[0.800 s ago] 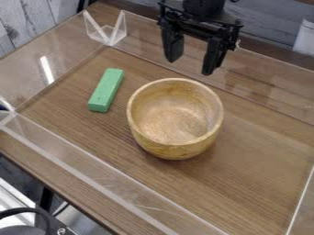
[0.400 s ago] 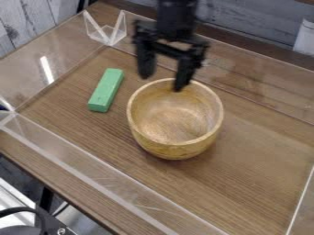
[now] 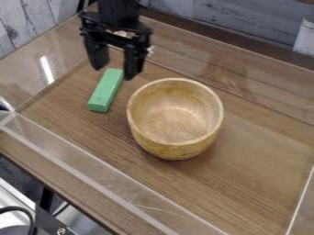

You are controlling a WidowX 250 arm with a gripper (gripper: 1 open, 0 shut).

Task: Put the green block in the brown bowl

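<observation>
block (image 3: pixel 106 91) lies on table (image 3: pixel 73 128), left of bowl (image 3: pixel 174 118). gripper (image 3: pixel 116 61) just behind block, fingers spread, nothing between. step: lining up for grasp; next, lower astride block, then close. versus earlier frame: gripper shifted left from behind bowl; block, bowl unmoved.

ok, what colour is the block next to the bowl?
Solid mint green; the block shows best in the current camera view.
</observation>
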